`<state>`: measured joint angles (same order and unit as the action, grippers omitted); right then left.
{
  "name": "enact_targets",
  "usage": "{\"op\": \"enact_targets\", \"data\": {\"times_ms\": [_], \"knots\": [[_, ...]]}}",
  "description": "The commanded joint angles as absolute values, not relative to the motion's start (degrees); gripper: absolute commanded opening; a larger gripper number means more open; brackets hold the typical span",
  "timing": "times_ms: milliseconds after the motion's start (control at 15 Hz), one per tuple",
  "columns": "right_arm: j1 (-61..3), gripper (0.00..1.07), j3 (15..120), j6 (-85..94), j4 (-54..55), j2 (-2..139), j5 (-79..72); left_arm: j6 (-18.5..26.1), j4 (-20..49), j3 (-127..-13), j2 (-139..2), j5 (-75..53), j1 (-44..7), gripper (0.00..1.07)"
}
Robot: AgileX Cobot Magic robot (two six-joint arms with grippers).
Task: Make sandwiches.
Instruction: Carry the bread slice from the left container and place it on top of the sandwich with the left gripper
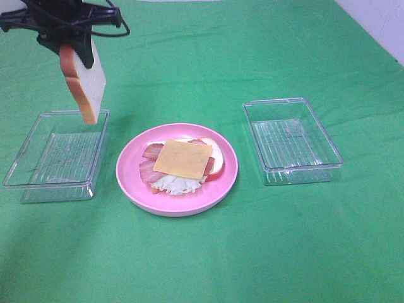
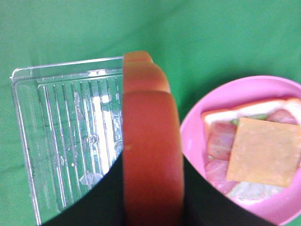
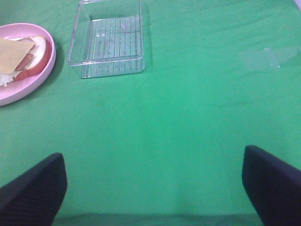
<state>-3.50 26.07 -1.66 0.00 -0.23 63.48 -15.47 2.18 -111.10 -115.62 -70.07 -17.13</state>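
Green cloth covers the bench [image 1: 265,252]. Our left claw [image 1: 76,47] is clenched on the top bread slice [image 1: 84,85], hanging edge-down, high over the left clear tray [image 1: 38,180]. Right claw [image 3: 155,188] is spread wide, holding nothing, high over bare cloth. Open stack sits on the pink plate [image 1: 136,189]: cheese [image 1: 183,158] over bacon [image 1: 149,169], lettuce [image 1: 178,185] and bottom bread [image 1: 216,161]. We'd carry the slice across, tip it flat, square it to the cheese, lower gently so the layers don't slide.

Matt green cloth [image 1: 265,252], clear ribbed plastic trays [image 1: 293,140], glossy pink plate [image 1: 224,183], smooth-crusted bread slice [image 1: 85,85].
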Motion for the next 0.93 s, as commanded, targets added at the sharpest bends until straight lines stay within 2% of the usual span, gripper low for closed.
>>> {"op": "enact_targets", "data": {"times_ms": [67,333,533,600,800,933], "knots": [[-3.44,0.96,25.95,-1.49,0.00,-1.60,63.14,-13.41,5.16,-111.21,-111.50,-75.57,-17.25,0.00],[-3.44,0.96,25.95,-1.49,0.00,-1.60,63.14,-4.18,14.09,-110.98,-110.81,-75.57,-17.25,0.00],[-3.44,0.96,25.95,-1.49,0.00,-1.60,63.14,1.95,29.79,-110.58,-114.65,-75.52,-17.25,0.00],[-3.44,0.96,25.95,-1.49,0.00,-1.60,63.14,1.89,36.55,-110.52,-118.14,-73.74,-17.25,0.00],[-3.44,0.96,25.95,-1.49,0.00,-1.60,63.14,2.46,41.25,-109.84,-121.98,-72.31,-17.25,0.00],[-3.44,0.96,25.95,-1.49,0.00,-1.60,63.14,5.33,44.23,-104.79,-122.15,-69.61,-17.25,0.00]]}}
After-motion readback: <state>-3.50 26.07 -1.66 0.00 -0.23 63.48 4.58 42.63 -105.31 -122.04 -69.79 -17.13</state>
